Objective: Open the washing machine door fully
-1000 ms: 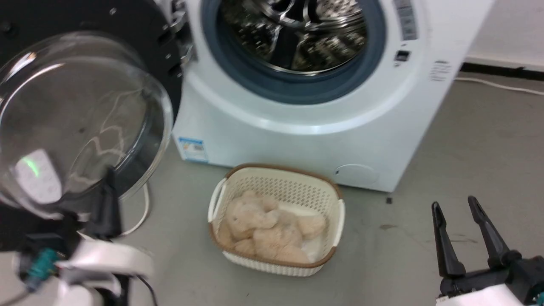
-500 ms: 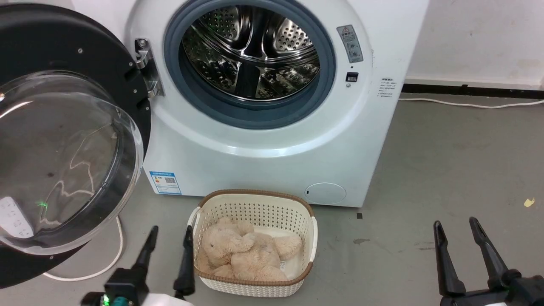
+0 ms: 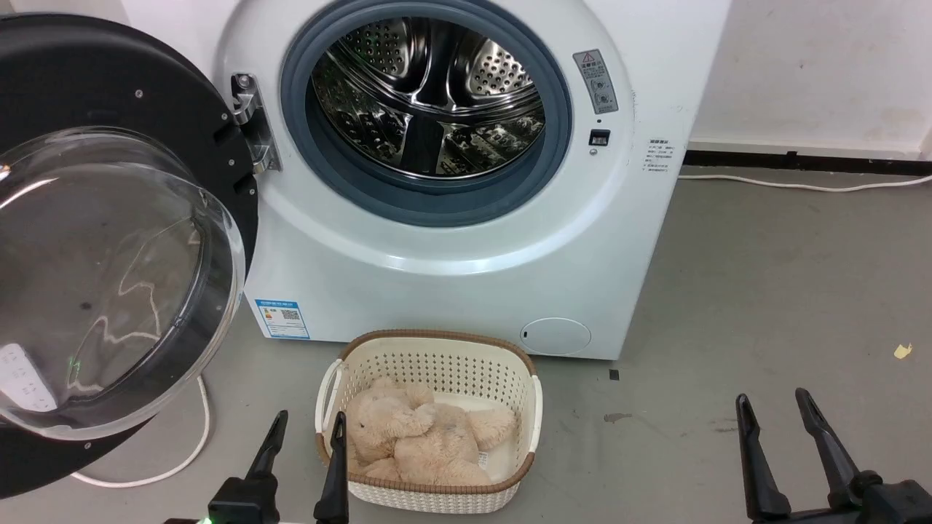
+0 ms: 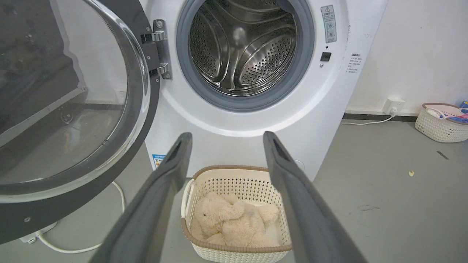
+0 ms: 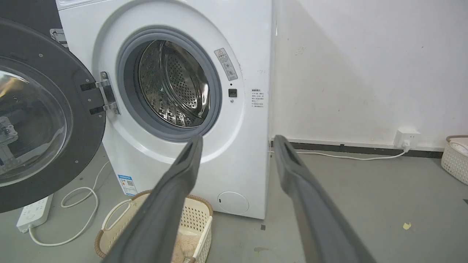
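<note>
We see the washing machine door [image 3: 109, 247] swung wide to the left of the washing machine [image 3: 437, 291], hanging on its hinge [image 3: 251, 120], with the drum [image 3: 429, 94] uncovered. In front of the machine's left half, our left gripper [image 3: 310, 422] hangs with fingers parted, holding nothing. Before the machine's middle sits a basket [image 3: 429, 349] with a plush toy [image 3: 415, 437]. Off the machine's right front, our right gripper [image 3: 772, 399] is likewise spread and empty.

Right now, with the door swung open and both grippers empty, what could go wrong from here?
The left gripper hangs open right beside the rim of the basket; a forward move might knock it. The white cable loops on the floor below the washing machine door; the wheeled base could catch it. Nothing holds the door, so it might swing back.
</note>
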{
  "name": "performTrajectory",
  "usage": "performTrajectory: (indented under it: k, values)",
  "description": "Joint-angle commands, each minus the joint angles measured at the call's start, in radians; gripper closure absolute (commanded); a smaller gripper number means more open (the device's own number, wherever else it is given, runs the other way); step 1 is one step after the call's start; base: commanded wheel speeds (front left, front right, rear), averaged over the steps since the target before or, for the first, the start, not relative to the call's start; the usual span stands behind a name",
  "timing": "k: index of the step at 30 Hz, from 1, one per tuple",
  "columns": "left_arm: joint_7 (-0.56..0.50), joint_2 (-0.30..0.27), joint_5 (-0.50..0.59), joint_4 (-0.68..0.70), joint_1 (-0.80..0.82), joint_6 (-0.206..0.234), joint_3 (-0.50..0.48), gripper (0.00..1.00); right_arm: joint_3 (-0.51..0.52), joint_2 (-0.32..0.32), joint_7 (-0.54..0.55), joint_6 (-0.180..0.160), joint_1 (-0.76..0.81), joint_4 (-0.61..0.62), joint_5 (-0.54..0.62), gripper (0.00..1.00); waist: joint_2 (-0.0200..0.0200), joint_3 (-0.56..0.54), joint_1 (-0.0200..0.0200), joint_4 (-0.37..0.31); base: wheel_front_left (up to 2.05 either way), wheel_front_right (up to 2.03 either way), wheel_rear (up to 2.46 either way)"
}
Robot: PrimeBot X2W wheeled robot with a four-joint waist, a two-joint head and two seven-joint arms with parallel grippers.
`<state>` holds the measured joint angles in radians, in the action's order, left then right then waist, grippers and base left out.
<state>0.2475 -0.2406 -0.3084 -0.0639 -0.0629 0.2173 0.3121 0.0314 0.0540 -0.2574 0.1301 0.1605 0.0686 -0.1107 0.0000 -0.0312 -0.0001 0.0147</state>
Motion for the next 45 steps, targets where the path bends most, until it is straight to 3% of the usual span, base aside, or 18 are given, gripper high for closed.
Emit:
performTrajectory:
  k: [1,20,21,45]
  values:
    - [0.006,0.0,0.008,-0.004,-0.009,0.005,0.003,0.0,0.0,-0.004,-0.004,0.001,0.018,-0.005,-0.008,0.0,0.0,0.001,0.0001,0.001,0.0,0.0,0.0]
    - [0.012,0.007,-0.001,-0.004,0.002,0.001,-0.001,0.0,-0.003,-0.004,-0.004,0.001,0.013,-0.022,-0.014,0.0,0.0,0.004,0.0001,0.0,0.0,0.0,0.0]
    - [0.003,0.006,0.0,-0.006,0.001,-0.001,-0.001,1.0,-0.004,0.0,0.001,0.0,-0.001,-0.021,-0.012,1.0,0.0,0.004,0.0001,0.0,0.0,0.0,0.0]
    - [-0.041,0.038,0.053,0.006,0.011,-0.039,-0.055,1.0,-0.008,0.0,0.046,0.0,-0.03,-0.029,0.01,1.0,0.0,0.009,0.0001,-0.002,0.0,0.0,0.0]
